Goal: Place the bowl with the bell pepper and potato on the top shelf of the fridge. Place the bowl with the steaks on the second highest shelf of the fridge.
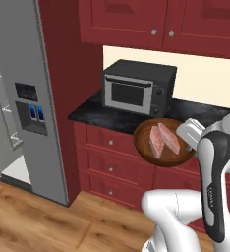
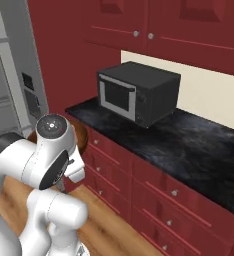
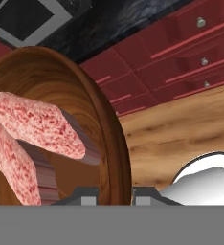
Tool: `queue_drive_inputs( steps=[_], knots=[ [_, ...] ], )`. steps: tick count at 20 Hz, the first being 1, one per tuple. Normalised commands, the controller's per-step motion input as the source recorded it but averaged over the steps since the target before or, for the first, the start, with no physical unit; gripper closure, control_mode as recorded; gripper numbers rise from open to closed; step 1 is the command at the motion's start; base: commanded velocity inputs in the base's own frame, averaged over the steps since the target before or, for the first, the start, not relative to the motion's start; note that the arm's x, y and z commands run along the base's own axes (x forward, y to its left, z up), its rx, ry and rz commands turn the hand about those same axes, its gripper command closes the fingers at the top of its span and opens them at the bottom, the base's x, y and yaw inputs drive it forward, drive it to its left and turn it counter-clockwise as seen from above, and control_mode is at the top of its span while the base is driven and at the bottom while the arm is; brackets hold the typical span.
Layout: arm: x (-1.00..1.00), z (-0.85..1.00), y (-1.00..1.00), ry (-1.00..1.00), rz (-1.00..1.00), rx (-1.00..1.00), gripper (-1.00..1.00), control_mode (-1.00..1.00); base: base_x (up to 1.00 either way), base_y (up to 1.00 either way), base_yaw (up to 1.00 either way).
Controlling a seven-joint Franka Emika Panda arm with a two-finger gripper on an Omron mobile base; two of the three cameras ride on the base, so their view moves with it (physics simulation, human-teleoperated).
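Your gripper [image 3: 115,194] pinches the rim of the bowl with the steaks [image 1: 162,142]; keep it level, swinging toward nine o'clock, to the fridge [image 1: 23,88].

Red cabinets [image 1: 122,19], black counter [image 2: 189,145], grey microwave [image 1: 136,88], wood floor [image 1: 33,221], cream wall [image 1: 210,78]

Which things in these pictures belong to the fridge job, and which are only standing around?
Belonging to the job:
- wide dark reddish-brown bowl, gripped at its rim by the shut claw
- two pink raw steak slabs inside it
- tall grey fridge with dispenser panel

Only standing around:
- black microwave
- dark stone counter
- red drawers and upper cabinets
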Motion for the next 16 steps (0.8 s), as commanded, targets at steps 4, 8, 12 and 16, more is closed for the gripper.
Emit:
queue_drive_inputs(
  steps=[4,8,12,16],
  knots=[
    [0.00,0.00,0.00,0.00,0.00,0.00,1.00,1.00,1.00,1.00,0.11],
    [0.00,0.00,0.00,0.00,0.00,0.00,1.00,1.00,1.00,1.00,0.06],
    [0.00,0.00,0.00,0.00,0.00,0.00,1.00,1.00,1.00,1.00,0.02],
    [0.00,0.00,0.00,0.00,0.00,0.00,1.00,1.00,1.00,1.00,0.00]
  ],
)
